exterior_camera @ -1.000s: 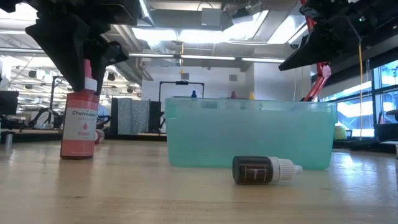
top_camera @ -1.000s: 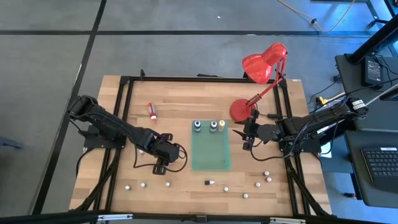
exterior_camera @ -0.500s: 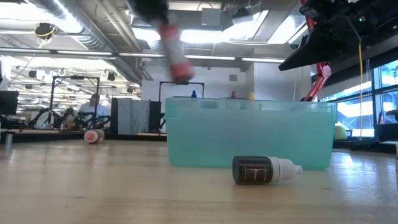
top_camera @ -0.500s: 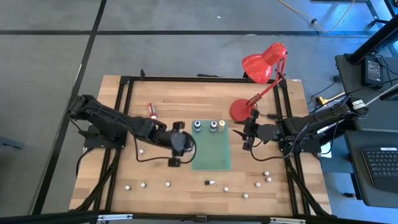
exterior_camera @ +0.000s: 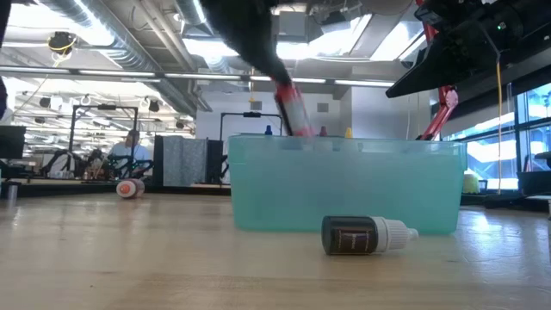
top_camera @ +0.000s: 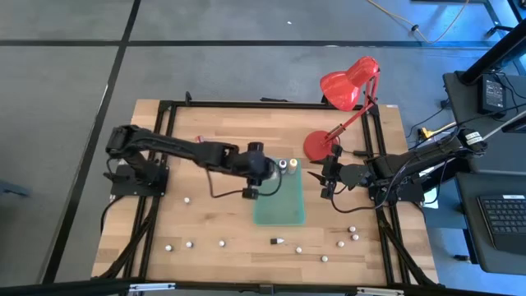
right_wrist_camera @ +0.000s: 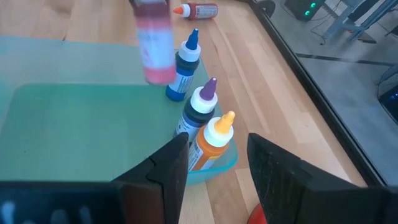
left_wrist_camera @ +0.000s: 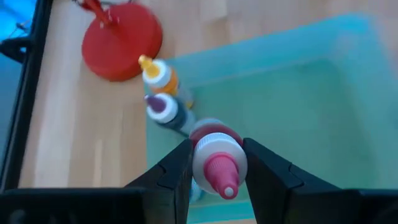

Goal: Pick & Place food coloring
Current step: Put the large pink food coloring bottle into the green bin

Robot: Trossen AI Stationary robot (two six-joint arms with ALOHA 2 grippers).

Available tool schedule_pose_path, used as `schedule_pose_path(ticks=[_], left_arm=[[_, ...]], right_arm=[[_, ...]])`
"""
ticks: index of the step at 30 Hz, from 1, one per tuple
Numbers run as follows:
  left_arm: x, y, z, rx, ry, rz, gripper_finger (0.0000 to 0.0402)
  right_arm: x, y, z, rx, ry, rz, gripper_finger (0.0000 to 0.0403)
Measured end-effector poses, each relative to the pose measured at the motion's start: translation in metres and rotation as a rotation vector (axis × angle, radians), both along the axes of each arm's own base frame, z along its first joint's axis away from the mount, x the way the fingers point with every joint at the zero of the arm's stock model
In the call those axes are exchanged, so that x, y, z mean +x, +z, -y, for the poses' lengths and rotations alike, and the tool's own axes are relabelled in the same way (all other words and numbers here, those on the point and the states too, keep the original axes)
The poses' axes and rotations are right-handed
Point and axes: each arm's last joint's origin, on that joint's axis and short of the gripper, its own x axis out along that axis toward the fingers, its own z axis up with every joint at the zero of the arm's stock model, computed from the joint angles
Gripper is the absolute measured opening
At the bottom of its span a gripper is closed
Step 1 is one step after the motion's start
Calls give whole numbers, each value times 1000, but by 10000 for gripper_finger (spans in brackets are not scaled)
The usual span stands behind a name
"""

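My left gripper (top_camera: 261, 169) is shut on a pink food coloring bottle (exterior_camera: 293, 108) over the far left corner of the green see-through tray (top_camera: 279, 207). Three bottles stand upright inside the tray along its far wall: blue-tipped (right_wrist_camera: 185, 68), purple-tipped (right_wrist_camera: 200, 109) and orange (right_wrist_camera: 211, 140). A dark bottle (exterior_camera: 366, 234) lies on its side on the table in front of the tray. A red bottle (right_wrist_camera: 199, 9) lies on the table at the far left. My right gripper (top_camera: 322, 181) is open and empty just right of the tray. My left gripper pinches the pink bottle at its white cap (left_wrist_camera: 214, 148), just below the pink tip, between its two fingers (left_wrist_camera: 177, 171). The fingers come from above, pointing down. The bottle hangs below them, tip up and tilted, clear of the table, its lower end (right_wrist_camera: 158, 74) above the tray floor.
A red desk lamp stands with its round base (top_camera: 316, 146) at the tray's far right corner. Several small whitish pieces (top_camera: 189, 243) lie scattered along the table's near side, some at the right (top_camera: 352, 233). A black frame (top_camera: 164, 164) borders the table.
My left gripper has lifted the pink bottle, which stood upright on the table left of the tray, and carried it up, toward the right and far edges, to above the tray's far left corner. The bottle now hangs tilted. My right gripper has kept still.
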Motion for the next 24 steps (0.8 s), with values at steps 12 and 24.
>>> schedule_pose_path(ticks=[12, 24], left_arm=[[19, -48, -26, 8, 67, -139, 129], [20, -50, -28, 30, 85, -145, 142]], right_arm=[[0, 0, 0, 0, 0, -1, 165], [0, -1, 0, -1, 0, -7, 165]])
